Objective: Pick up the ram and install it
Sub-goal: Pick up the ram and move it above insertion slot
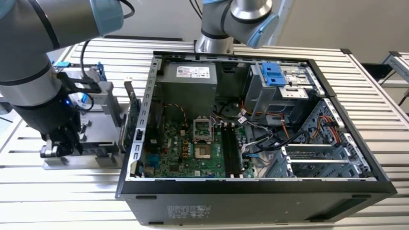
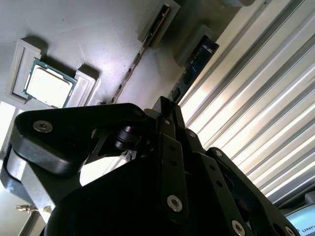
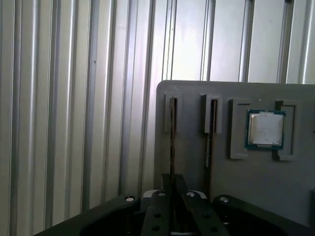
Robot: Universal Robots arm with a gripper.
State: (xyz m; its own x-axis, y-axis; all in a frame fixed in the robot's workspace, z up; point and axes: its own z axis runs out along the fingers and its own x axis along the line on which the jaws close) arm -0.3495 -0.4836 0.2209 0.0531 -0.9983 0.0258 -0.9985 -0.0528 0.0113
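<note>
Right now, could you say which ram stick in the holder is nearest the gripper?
The ram farther from the processor; the gripper lines up with it, not the other ram.

The exterior view stands high and well off from the tray (image 1: pixel 89 160). It looks down at a slant from mid range, with the tray at the exterior view's left and the open case (image 1: pixel 255 191) beside it. The first wrist view hangs close above the tray (image 3: pixel 197 162), facing almost straight down past the gripper (image 3: pixel 172 184). The second wrist view sits nearer the tray (image 2: pixel 98 44) and skims it at a tilt from behind the gripper (image 2: pixel 167 110). Both wrist views share the tray's slots (image 3: pixel 173 115) (image 2: pixel 156 22), the chip (image 3: pixel 266 129) (image 2: pixel 48 83) and the table (image 3: pixel 74 98) (image 2: pixel 256 108) beside the tray.
</note>
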